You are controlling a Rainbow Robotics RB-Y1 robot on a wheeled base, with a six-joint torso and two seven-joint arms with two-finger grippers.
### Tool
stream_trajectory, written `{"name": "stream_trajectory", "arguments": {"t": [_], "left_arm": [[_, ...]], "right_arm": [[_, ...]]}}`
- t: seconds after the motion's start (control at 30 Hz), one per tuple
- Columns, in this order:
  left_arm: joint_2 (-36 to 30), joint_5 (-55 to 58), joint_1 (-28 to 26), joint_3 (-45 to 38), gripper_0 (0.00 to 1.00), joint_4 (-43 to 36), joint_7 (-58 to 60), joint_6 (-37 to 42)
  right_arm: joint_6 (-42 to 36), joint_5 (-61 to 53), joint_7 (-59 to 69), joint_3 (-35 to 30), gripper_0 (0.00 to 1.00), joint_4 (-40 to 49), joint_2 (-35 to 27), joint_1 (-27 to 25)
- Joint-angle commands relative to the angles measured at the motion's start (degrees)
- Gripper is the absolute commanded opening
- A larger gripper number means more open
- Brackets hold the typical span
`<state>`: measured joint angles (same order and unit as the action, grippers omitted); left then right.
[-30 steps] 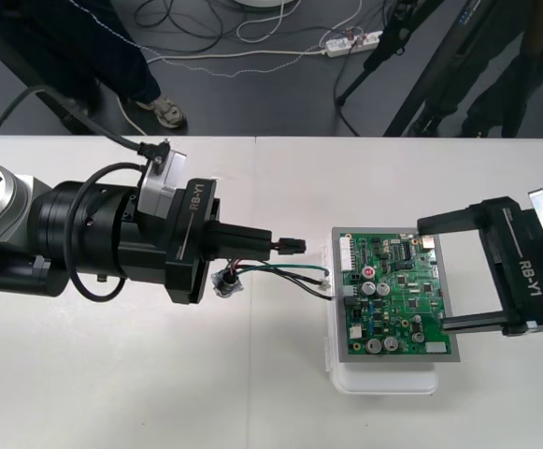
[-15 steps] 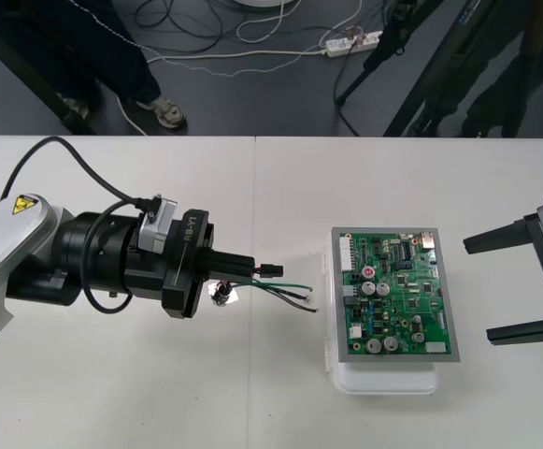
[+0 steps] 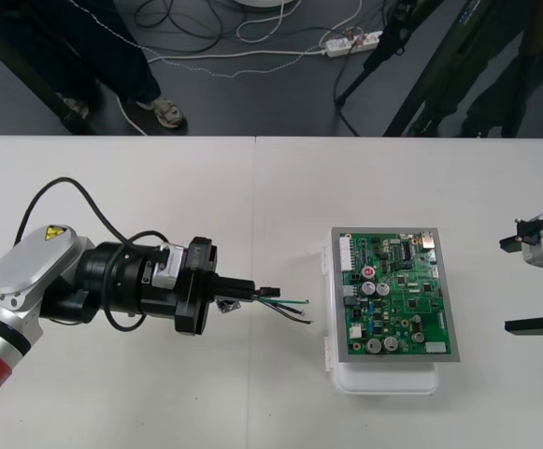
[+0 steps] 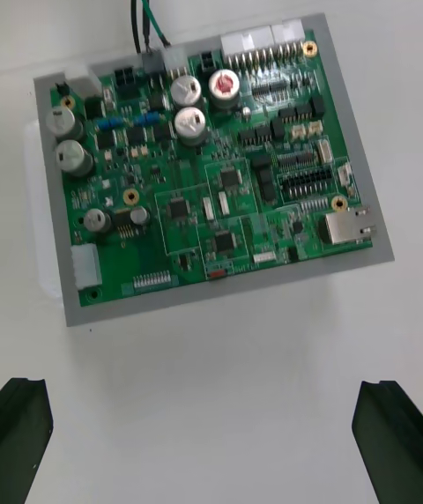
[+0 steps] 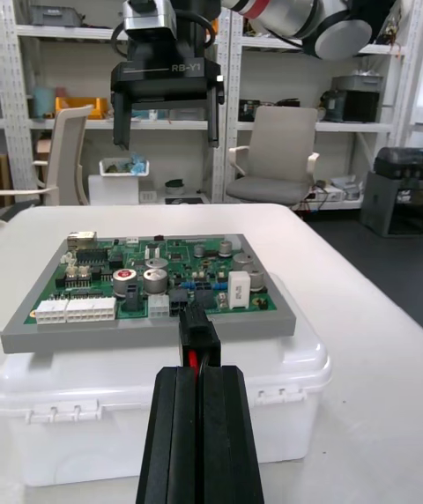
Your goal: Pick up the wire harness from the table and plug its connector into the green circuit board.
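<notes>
My left gripper (image 3: 252,290) is shut on the harness's black plug (image 3: 268,293), which sticks out of the fingertips towards the green circuit board (image 3: 392,295). Green and black wires (image 3: 294,309) trail from it, with loose ends just short of the board's left edge. A small metal socket (image 3: 225,305) lies under the fingers. In the left wrist view the shut fingers (image 5: 198,433) hold the plug (image 5: 196,337) just before the board (image 5: 159,279) on its white base (image 5: 176,398). My right gripper (image 3: 507,283) stands open at the table's right edge, its fingers (image 4: 22,433) wide apart short of the board (image 4: 211,178).
The board's white base (image 3: 383,379) sits right of the table's middle. The other gripper (image 5: 167,81) hangs open beyond the board's far side in the left wrist view. Bare table lies between the plug and the board, and in front of both arms.
The left gripper has come down lower over the table with the plug and its wires. The right gripper has moved off the board to the right edge.
</notes>
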<state>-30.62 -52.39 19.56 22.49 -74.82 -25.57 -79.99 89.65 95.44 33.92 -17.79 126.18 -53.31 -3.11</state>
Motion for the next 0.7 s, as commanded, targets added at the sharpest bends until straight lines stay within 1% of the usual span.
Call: {"name": "stream_trajectory", "arguments": {"t": [0.03, 0.1, 0.23, 0.27, 0.3, 0.4, 0.57, 0.7], "left_arm": [[2.85, -0.17, 1.1, 1.68, 0.0, 3.63, -2.91, -3.41], [4.17, -0.17, 1.98, 2.55, 0.0, 7.23, -6.33, -3.41], [5.66, -0.17, 3.56, 3.78, 0.0, 11.8, -10.29, -4.12], [5.66, -0.17, 3.56, 3.78, 0.0, 11.8, -10.29, -4.12], [6.1, -0.17, 4.18, 4.4, 0.0, 13.83, -11.87, -4.21], [6.72, -0.17, 4.97, 5.01, 0.0, 15.85, -14.07, -4.21], [8.65, -0.08, 6.9, 5.89, 0.0, 20.51, -17.85, -4.29], [10.49, -0.17, 9.01, 5.98, 0.0, 24.55, -19.43, -5.08]], "right_arm": [[0.35, 3.61, 2.2, 1.17, 1.0, 1.44, -3.38, -2.07], [0.35, 5.72, 2.29, 2.49, 1.0, 1.44, -3.9, -2.25], [0.35, 8.79, 2.29, 3.02, 1.0, 2.58, -3.9, -2.25], [0.35, 8.79, 2.29, 3.02, 1.0, 2.58, -3.9, -2.25], [0.35, 10.55, 2.12, 3.2, 1.0, 3.54, -3.9, -2.25], [0.35, 12.75, 2.03, 3.72, 1.0, 4.69, -3.9, -2.25], [0.35, 17.23, 1.85, 6.36, 1.0, 5.13, -3.9, -1.46], [0.35, 20.13, 1.5, 9.79, 1.0, 4.95, -3.99, 0.48]]}}
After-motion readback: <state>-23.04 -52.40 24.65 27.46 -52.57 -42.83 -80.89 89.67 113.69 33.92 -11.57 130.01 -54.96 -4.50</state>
